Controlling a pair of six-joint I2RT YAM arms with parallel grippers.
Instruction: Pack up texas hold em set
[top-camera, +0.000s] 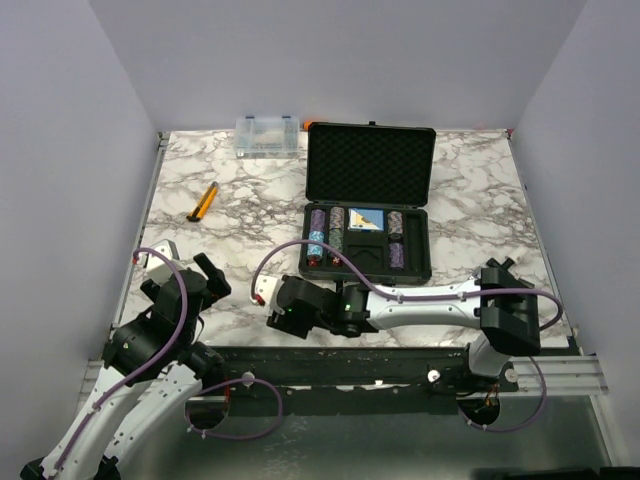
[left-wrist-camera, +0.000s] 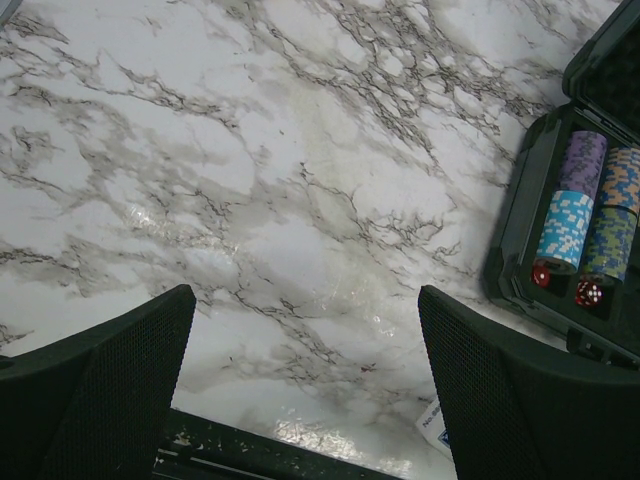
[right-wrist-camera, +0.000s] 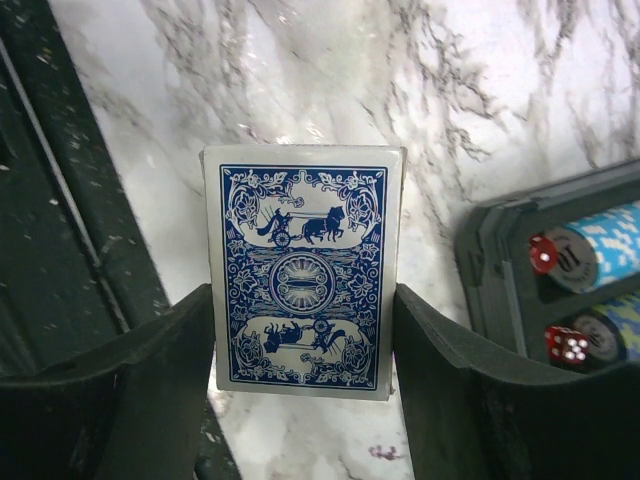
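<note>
The black case (top-camera: 428, 262) lies open at mid table, its foam-lined lid (top-camera: 370, 163) standing up at the back. Chip stacks (top-camera: 318, 236) fill the tray's left slots, more chips (top-camera: 397, 240) sit on the right, and one blue-white deck (top-camera: 366, 219) lies in the middle. Red dice (left-wrist-camera: 588, 292) lie in front of the chips. My right gripper (right-wrist-camera: 303, 305) is shut on the second blue-white card deck (right-wrist-camera: 305, 265), held just above the marble left of the case's front corner (right-wrist-camera: 480, 262). My left gripper (left-wrist-camera: 305, 300) is open and empty over bare marble, left of the case (left-wrist-camera: 515, 215).
A small clear organizer box (top-camera: 267, 135) stands at the back, left of the lid. An orange-handled tool (top-camera: 204, 201) lies on the left of the table. The table's dark front rail (right-wrist-camera: 60, 250) runs close beside the held deck.
</note>
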